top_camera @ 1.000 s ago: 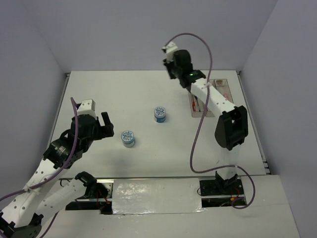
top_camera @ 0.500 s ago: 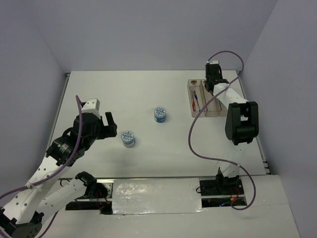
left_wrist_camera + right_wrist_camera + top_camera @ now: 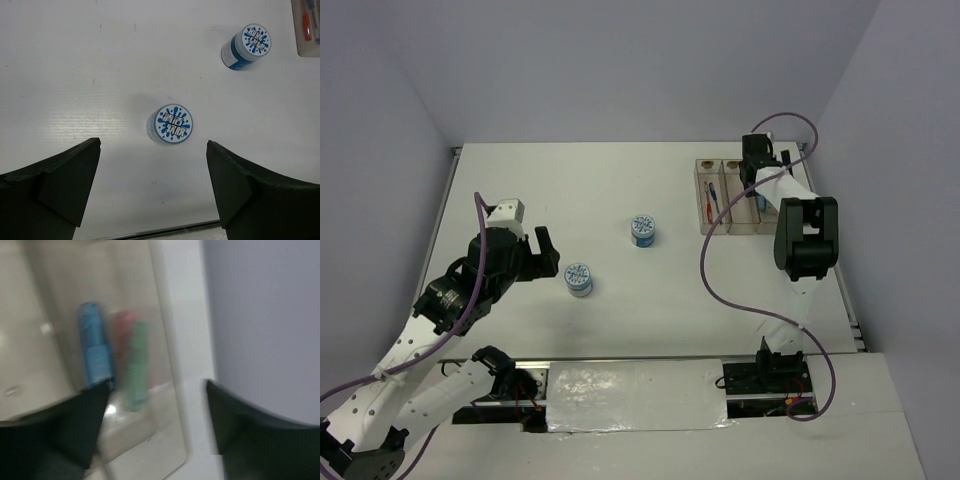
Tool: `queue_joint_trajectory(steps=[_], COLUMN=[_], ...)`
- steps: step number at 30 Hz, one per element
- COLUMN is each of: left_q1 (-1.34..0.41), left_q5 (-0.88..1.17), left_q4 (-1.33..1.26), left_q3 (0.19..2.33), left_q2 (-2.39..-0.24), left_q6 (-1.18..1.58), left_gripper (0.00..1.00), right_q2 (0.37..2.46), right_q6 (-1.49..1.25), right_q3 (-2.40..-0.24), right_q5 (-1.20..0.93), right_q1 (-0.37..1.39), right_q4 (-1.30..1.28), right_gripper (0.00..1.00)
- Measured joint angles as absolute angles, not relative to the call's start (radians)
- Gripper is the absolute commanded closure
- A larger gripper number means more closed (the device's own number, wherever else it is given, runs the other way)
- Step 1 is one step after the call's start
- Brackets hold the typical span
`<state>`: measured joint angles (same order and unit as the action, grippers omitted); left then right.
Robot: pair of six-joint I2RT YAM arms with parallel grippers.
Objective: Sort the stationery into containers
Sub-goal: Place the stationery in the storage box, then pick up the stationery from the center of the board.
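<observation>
Two blue-white lidded jars stand on the table, the near one point(image 3: 578, 279) point(image 3: 171, 123) and a farther one point(image 3: 642, 230) point(image 3: 248, 44). My left gripper point(image 3: 542, 255) point(image 3: 152, 145) is open just left of the near jar, not touching it. The clear three-compartment tray point(image 3: 736, 222) lies at the back right, with red and blue pens point(image 3: 712, 198) in its left compartment. My right gripper point(image 3: 758, 172) point(image 3: 155, 390) hovers over the right compartment, open with nothing between its fingers. Below it lie a blue clip point(image 3: 95, 347), a green clip point(image 3: 136, 365) and a blurred pink one point(image 3: 125, 325).
White walls close the table at the back and right, close to the tray. The table's right raised edge point(image 3: 825, 240) runs beside my right arm. A purple cable point(image 3: 708, 280) loops left of that arm over the tray's near end.
My right arm swung from behind the tray's left side to over its right compartment, and its jaws widened. My left gripper crept slightly toward the near jar.
</observation>
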<state>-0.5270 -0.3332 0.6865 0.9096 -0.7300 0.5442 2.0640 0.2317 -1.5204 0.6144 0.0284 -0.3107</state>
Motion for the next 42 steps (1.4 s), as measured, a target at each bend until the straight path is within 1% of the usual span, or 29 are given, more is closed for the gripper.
queue_joint_trajectory(steps=[1, 8, 14, 17, 20, 25, 32, 42], left_q1=[-0.527, -0.527, -0.527, -0.527, -0.527, -0.527, -0.527, -0.527], left_q5=[-0.332, -0.332, -0.334, -0.336, -0.342, -0.353, -0.362, -0.362], left_q4=[0.686, 0.686, 0.687, 0.687, 0.687, 0.688, 0.688, 0.688], left_q3=[0.910, 0.910, 0.910, 0.910, 0.910, 0.910, 0.910, 0.910], left_q2=[-0.730, -0.732, -0.739, -0.751, -0.755, -0.755, -0.758, -0.757], left_q6=[0.544, 0.544, 0.545, 0.545, 0.545, 0.546, 0.546, 0.546], left_gripper=[0.01, 0.01, 0.01, 0.01, 0.01, 0.01, 0.01, 0.01], right_q2=[2.062, 2.016, 1.928, 1.855, 1.796, 1.805, 1.885, 1.905], right_q6=[0.241, 0.170, 0.084, 0.024, -0.051, -0.147, -0.223, -0.242], right_q3=[-1.535, -1.584, -1.574, -1.528, -1.484, -1.469, -1.431, -1.398], right_q5=[0.645, 0.588, 0.556, 0.434, 0.240, 0.118, 0.084, 0.154], right_q1=[0.028, 0.058, 0.206, 0.285, 0.361, 0.486, 0.638, 0.663], right_q4=[-0.314, -0.353, -0.375, -0.358, -0.340, -0.323, -0.297, -0.248], right_gripper=[0.00, 0.00, 0.00, 0.00, 0.00, 0.00, 0.00, 0.00])
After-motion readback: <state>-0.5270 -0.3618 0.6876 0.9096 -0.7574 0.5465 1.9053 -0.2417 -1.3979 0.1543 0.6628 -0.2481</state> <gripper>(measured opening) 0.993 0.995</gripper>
